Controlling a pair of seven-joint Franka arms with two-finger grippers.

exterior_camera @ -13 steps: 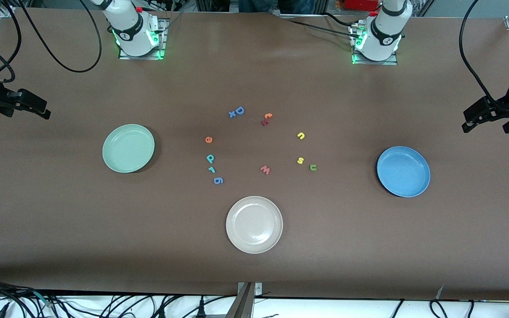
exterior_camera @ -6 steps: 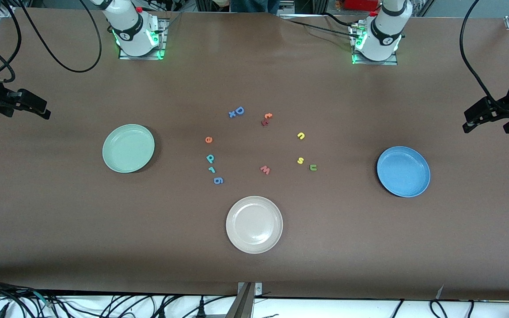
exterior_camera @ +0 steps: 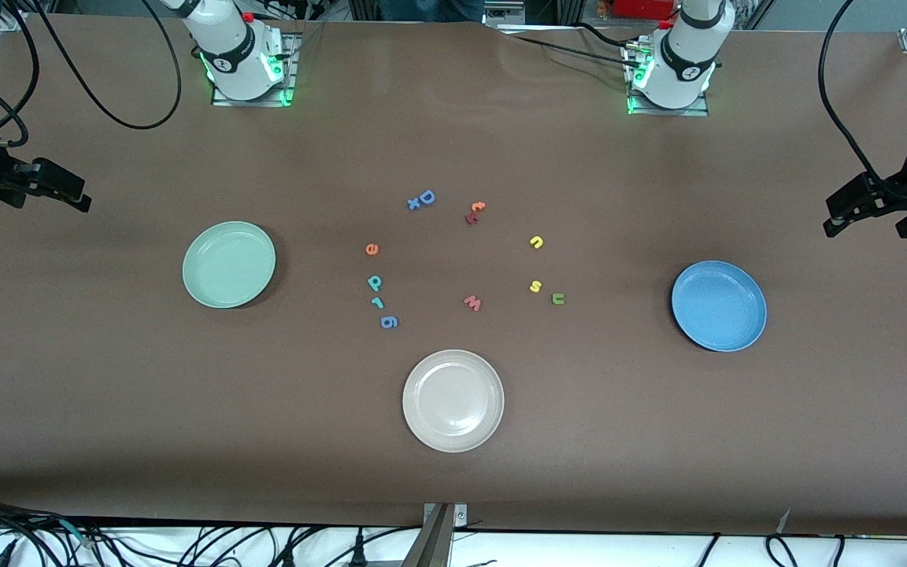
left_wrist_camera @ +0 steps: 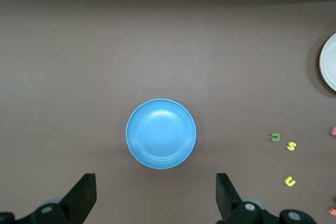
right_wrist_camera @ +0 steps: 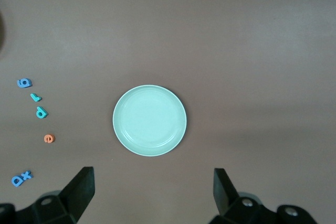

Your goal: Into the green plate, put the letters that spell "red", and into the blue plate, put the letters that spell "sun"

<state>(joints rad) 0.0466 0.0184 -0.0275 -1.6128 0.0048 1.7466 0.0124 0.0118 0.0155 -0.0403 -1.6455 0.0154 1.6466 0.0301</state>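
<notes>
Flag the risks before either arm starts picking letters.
The teal r lies close between the teal d and the blue g; an open tool could nudge or grab a neighbour. The yellow s and green n sit about a letter's width apart. The blue capital D could be mistaken for the d.

Beige-white plate (exterior_camera: 453, 401) at table's near edge; red w (exterior_camera: 473, 302) at its 12 o'clock, blue g (exterior_camera: 389, 321) at 11, capital D (exterior_camera: 426, 197) farthest.
</notes>
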